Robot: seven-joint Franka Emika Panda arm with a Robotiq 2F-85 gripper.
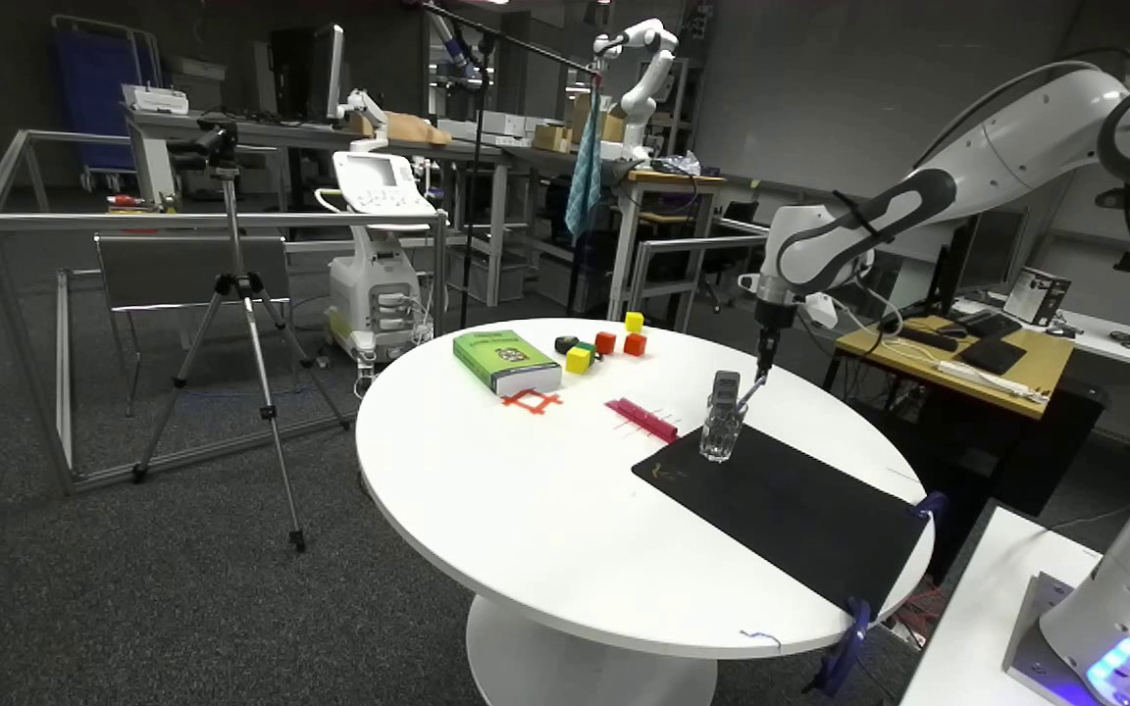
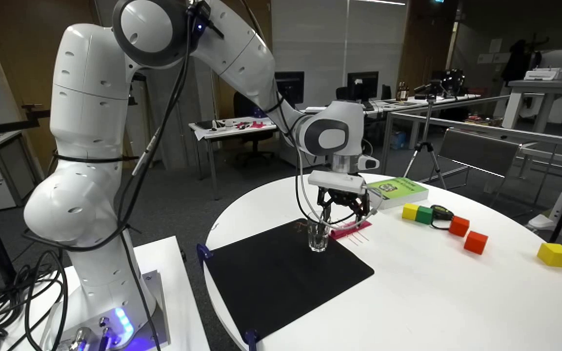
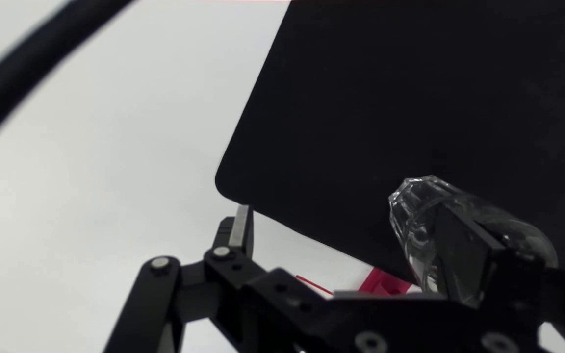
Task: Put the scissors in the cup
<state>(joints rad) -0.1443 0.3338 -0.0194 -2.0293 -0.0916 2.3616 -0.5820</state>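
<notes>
Cup (image 1: 719, 443) is set upright on the black mat (image 1: 800, 510), near the pink strip (image 1: 642, 419). At its mouth a grey piece (image 1: 725, 387) and a thin, tilted, bluish piece (image 1: 751, 392) are seen; what they are cannot be told. The claw (image 2: 343, 222) is released, its fingers (image 3: 241, 228) spread well apart; in the wrist view, the cup is partly covered by one finger.

- Arm (image 1: 1001, 155) standing on its base (image 2: 103, 287), where a blue light (image 2: 124, 320) glows
- Upper arm (image 2: 86, 83) upright, elbow (image 2: 147, 27) bent high, forearm (image 2: 239, 54) sloping down and outward
- Wrist (image 2: 335, 129) facing downward in both exterior views
- Fingers (image 3: 242, 229) pointing down, spread wide, a broad gap between them
</notes>
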